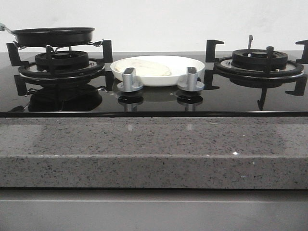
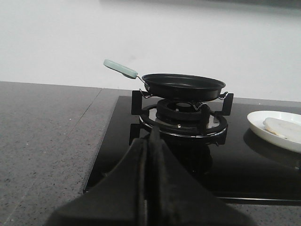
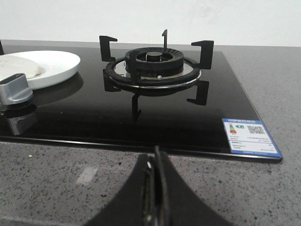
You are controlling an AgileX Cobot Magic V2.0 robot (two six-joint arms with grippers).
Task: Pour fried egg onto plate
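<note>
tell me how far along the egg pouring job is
It looks done: the fried egg lies on the plate between the burners, and the frying pan sits on the left burner, looking empty. Nothing is in hand: the left gripper and right gripper are both shut on nothing, back from the stove. Nothing seems left.

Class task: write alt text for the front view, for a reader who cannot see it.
A fried egg lies on a white plate between two gas burners on a black glass hob. A black frying pan sits on the left burner; two silver knobs stand in front.
</note>
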